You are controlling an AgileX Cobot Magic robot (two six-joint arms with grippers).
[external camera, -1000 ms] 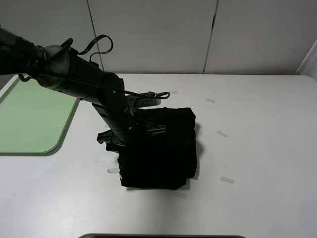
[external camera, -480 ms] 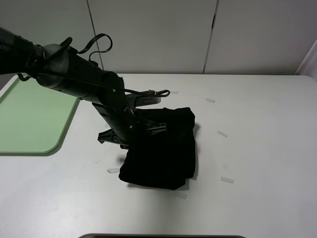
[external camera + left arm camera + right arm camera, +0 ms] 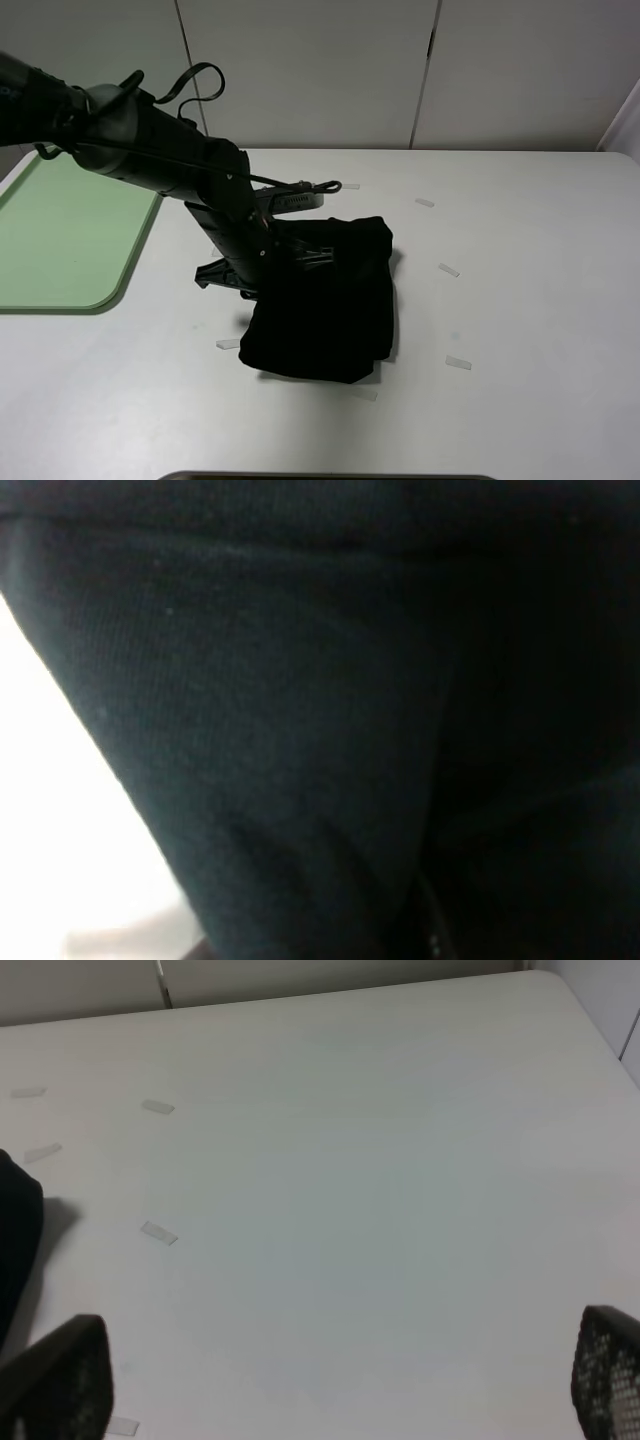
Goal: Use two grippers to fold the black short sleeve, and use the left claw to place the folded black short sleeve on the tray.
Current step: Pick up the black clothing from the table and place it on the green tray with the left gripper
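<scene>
The black short sleeve (image 3: 325, 300) is looking folded already, bunched into a compact stack mid-counter (image 3: 520, 300), and it's being pinched at its left edge by the left claw (image 3: 262, 272), narrowed on the fabric. The right claw (image 3: 330, 1380) is being held wide with nothing in it. Moving the shirt over to the green tray (image 3: 60, 240), well apart at the far left, is what's left to be done.

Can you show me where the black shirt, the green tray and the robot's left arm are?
black shirt (image 3: 325, 315), high camera, middle of the folded fabric
green tray (image 3: 60, 245), high camera, its bare floor
left arm (image 3: 160, 160), high camera, thick upper link
</scene>
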